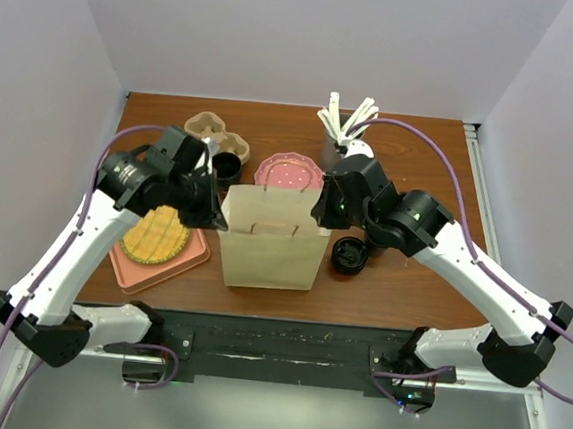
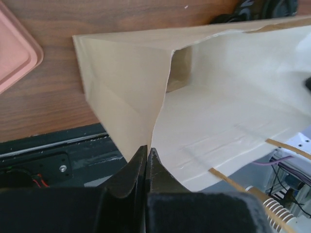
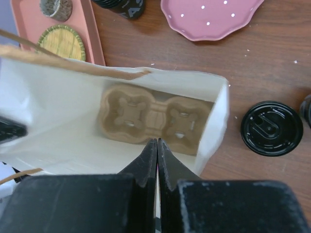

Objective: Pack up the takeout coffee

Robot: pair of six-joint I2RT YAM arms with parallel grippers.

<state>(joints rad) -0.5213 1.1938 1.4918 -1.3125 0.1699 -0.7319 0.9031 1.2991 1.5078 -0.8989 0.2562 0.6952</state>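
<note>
White walls [image 1: 312, 36] on three sides, wood-grain table [image 1: 401, 285] under both arms.

Paper bag [image 1: 271, 248]: brown outside, white lining, upright, mouth open, between the two pincers. Left gripper [image 2: 146, 150] clenched on the bag's top edge at its corner fold. Right gripper [image 3: 157, 143] clenched on the opposite rim. Flat handles flop loose at the mouth.

Salmon tray [image 1: 151, 273] below and outboard of the left gripper, with a yellow woven coaster [image 1: 156, 233] on it. Pink dotted plate [image 3: 209, 17] beyond the right gripper, behind the bag.

Two-cup cardboard carrier [image 3: 150, 119] lies flat on the bag floor, straight beneath the right fingertips. A second carrier [image 1: 213, 133] is out on the table beyond the left gripper.

Black cup lid [image 3: 272, 127] on the table just outside the bag, near the right gripper.
</note>
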